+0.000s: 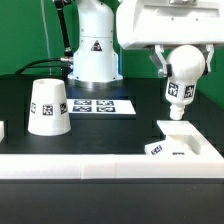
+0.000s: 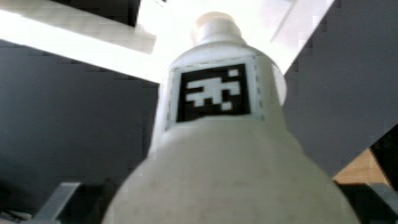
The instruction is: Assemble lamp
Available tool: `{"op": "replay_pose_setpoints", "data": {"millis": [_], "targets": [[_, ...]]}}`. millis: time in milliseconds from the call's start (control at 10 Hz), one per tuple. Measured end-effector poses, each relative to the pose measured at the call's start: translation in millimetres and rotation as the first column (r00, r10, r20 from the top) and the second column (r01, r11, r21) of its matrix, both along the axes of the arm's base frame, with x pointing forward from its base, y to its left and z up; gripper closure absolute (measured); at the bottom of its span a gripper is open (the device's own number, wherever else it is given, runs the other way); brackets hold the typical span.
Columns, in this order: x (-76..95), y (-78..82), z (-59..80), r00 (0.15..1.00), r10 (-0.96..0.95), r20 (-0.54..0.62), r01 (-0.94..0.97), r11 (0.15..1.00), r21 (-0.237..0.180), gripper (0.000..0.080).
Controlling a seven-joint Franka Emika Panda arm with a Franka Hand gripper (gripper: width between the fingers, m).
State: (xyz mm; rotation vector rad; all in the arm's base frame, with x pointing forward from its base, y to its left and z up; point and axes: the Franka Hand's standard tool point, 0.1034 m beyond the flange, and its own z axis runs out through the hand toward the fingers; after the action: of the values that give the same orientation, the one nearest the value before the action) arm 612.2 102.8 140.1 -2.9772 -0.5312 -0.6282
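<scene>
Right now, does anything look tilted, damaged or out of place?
Only the bulb: held in the hand above the base, it hangs tilted, its narrow end leaning toward the exterior view's left. The shade stands upright; nothing looks damaged.

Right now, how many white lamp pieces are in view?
3. The shade stands on the table at the exterior view's left; the bulb hangs in the claw at that view's right; the base lies below it. Others may lie out of frame.
</scene>
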Motion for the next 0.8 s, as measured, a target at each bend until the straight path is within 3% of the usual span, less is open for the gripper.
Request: {"op": "replay_pose_setpoints", "data": {"millis": [800], "targets": [[10.0,1.8,-7.4,1.000,0.001,0.011,-0.001,1.000,0.005,0.0223]]}}
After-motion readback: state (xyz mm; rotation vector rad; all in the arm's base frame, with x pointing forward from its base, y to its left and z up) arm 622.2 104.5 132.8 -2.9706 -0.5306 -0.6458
